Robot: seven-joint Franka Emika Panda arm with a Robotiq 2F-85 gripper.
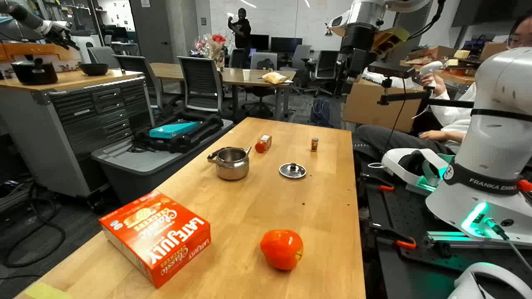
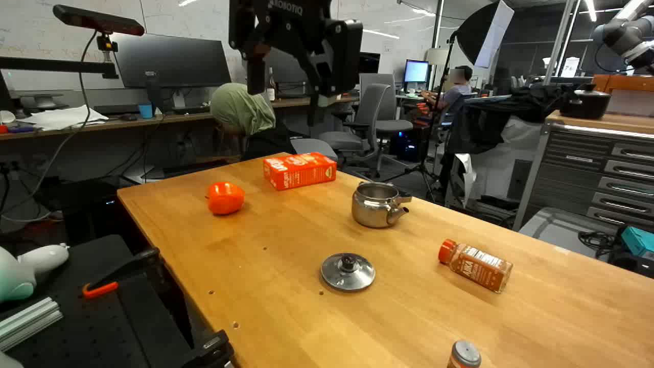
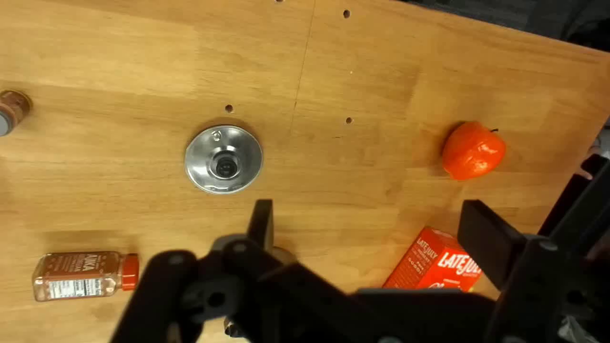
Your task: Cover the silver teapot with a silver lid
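Gearing up for a grasp: that looks like the step in hand! Behind the action stretches a whiteboard point(image 1: 274, 25), with office chairs point(image 1: 201, 85) scattered before it; then comes the wooden table point(image 1: 239, 207), long and honey-coloured. High over it hangs the gripper point(image 3: 369, 224), jaws wide apart, nothing between them. A red cracker box point(image 1: 156, 234) lies near the table's edge, while the silver teapot point(image 2: 372, 210) stands upright, mouth uncovered. Apart from it, the silver lid point(image 2: 348, 275) lies flat, dark knob point(image 2: 347, 262) upward. Next, most likely, the gripper has to centre over that knob, descend and pinch it.
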